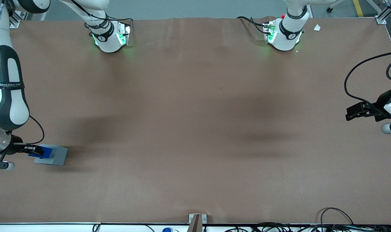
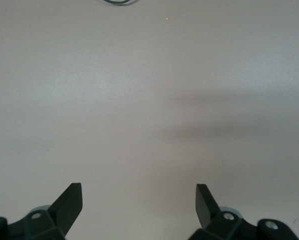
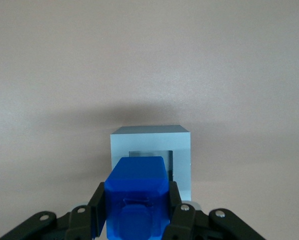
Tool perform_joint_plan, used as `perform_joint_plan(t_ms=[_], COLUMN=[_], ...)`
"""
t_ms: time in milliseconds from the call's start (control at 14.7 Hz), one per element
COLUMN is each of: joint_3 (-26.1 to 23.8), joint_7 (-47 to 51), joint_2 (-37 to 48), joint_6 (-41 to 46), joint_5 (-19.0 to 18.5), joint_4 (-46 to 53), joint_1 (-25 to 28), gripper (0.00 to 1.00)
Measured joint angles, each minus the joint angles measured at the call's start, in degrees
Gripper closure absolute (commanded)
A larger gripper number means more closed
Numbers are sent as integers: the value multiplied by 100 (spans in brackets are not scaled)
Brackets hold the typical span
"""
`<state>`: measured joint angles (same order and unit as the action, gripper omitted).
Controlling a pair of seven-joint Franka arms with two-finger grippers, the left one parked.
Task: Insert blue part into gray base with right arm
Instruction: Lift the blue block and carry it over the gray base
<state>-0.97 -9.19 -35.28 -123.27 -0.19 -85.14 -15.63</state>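
**Ana:** While the gripper (image 3: pixel 135 212) hangs just over the gray base (image 3: pixel 150 152), its two fingers (image 3: pixel 100 205) pinch the blue part (image 3: pixel 136 192) from both sides. So where does the part sit?

**Ben:** Directly above the base's square socket (image 3: pixel 149 159), at the working arm's end of the brown table (image 1: pixel 195 129). From the front, the blue part (image 1: pixel 44 152) overlaps the edge of the gray base (image 1: pixel 55 155) nearest the right arm (image 1: pixel 6 96). Whether it has entered the socket is not clear.

**Ana:** How would it handle?

**Ben:** Probably light, rigid plastic with smooth faces, so it could slip or twist if pushed down crooked. The flat side walls are the sensible place to hold it, as the fingers do, leaving the end that meets the socket free.

**Ana:** And the base?

**Ben:** Stiff too, and apparently unfixed on the table, so a skewed push might shove it sideways.
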Motion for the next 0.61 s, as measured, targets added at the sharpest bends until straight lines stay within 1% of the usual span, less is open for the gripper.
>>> perform_joint_plan(t_ms=[611], joint_3=[6], joint_7=[-33], joint_2=[-79], joint_6=[-4], joint_5=[0], joint_4=[1], joint_1=[-30], gripper=[100])
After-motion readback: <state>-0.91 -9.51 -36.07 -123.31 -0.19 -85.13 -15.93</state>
